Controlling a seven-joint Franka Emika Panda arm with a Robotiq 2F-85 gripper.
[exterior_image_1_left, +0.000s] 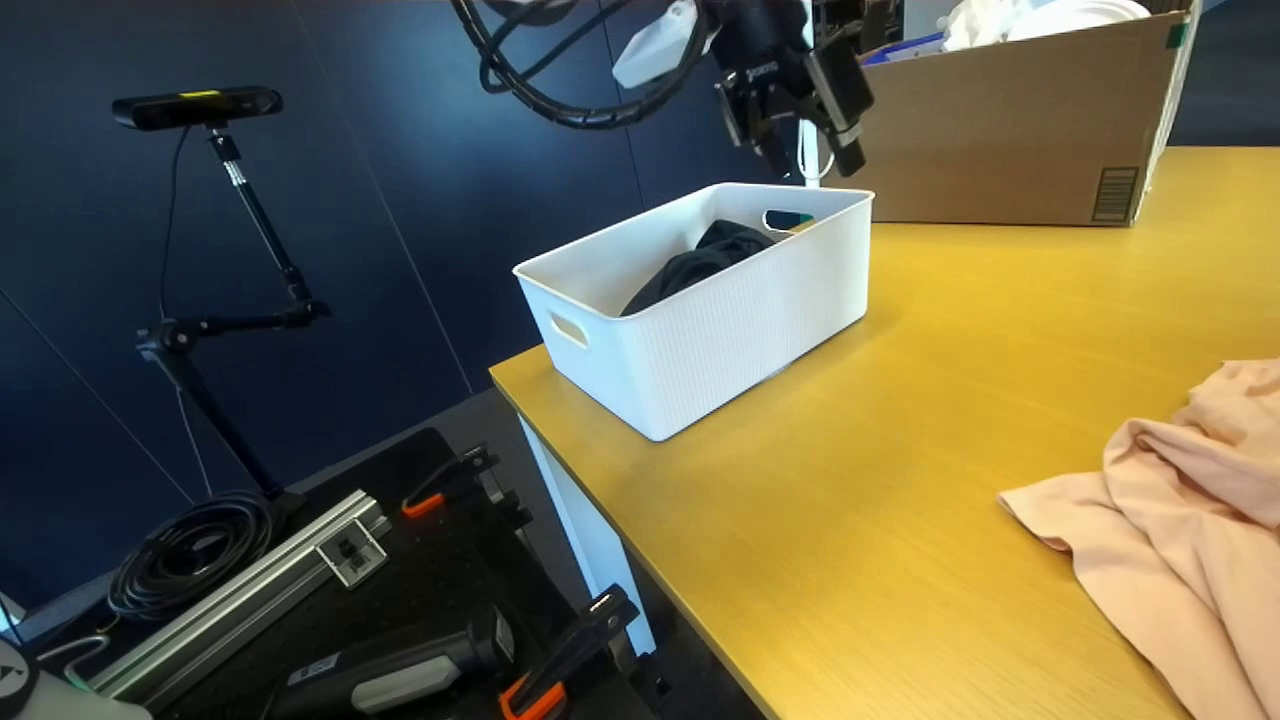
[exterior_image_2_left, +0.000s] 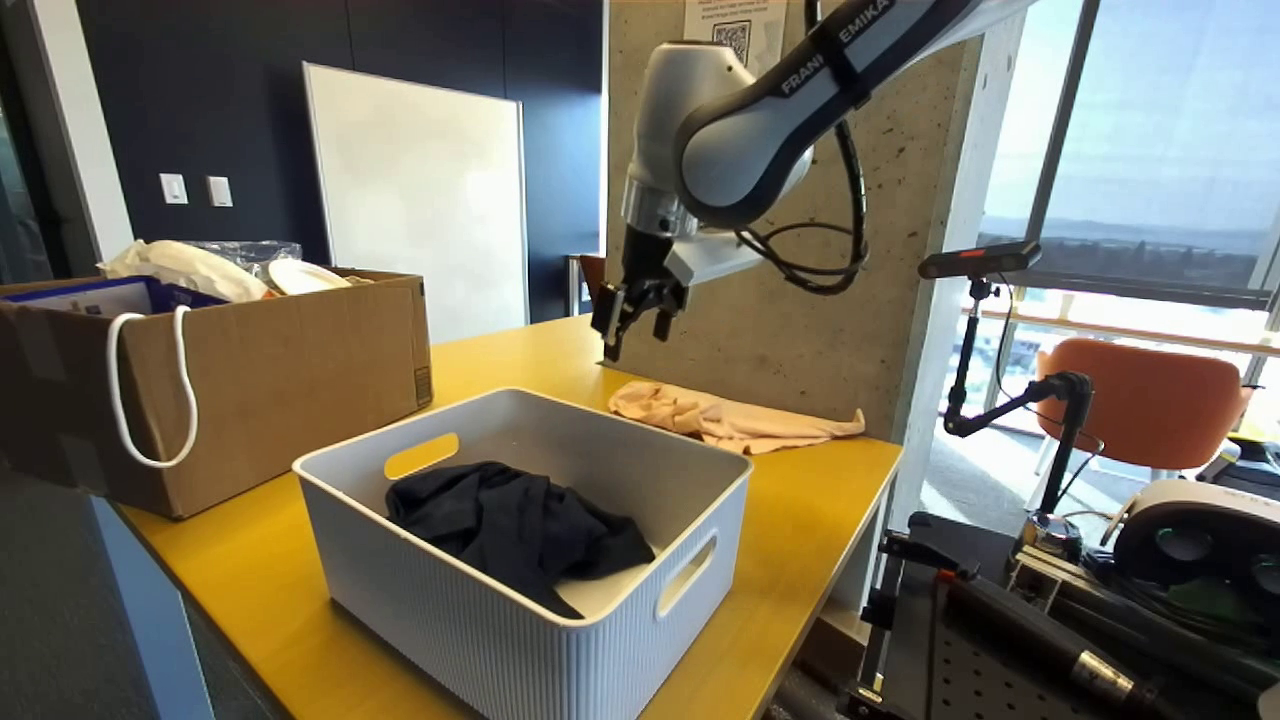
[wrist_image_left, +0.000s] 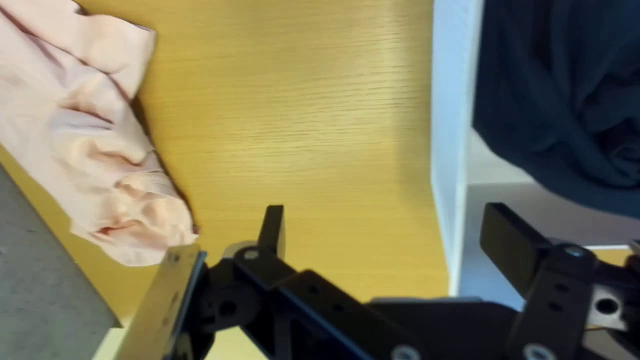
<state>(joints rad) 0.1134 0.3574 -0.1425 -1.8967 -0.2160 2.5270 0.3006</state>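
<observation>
My gripper (wrist_image_left: 384, 220) is open, its fingers spread wide with nothing between them. In both exterior views the gripper (exterior_image_1_left: 812, 160) (exterior_image_2_left: 637, 338) hangs in the air, higher than the rim of a white ribbed bin (exterior_image_1_left: 750, 340) (exterior_image_2_left: 450, 620). Seen from the wrist, the bin's edge (wrist_image_left: 452, 125) runs between the fingertips. A dark navy cloth (exterior_image_2_left: 520, 530) (wrist_image_left: 550, 100) lies crumpled inside the bin; its near part is hidden by the wall in an exterior view (exterior_image_1_left: 705, 262). On the table outside the bin rests a rumpled peach cloth (exterior_image_1_left: 1190, 530) (exterior_image_2_left: 720, 415) (wrist_image_left: 100, 140), apart from the gripper.
A cardboard box (exterior_image_1_left: 1010, 130) (exterior_image_2_left: 300, 360) with white and blue items stands beside the bin on the yellow table (exterior_image_1_left: 900, 480). A concrete pillar (exterior_image_2_left: 780, 340) rises behind the peach cloth. Past the table's edge are a camera stand (exterior_image_1_left: 250, 200) and a black cart with clamps (exterior_image_1_left: 570, 650).
</observation>
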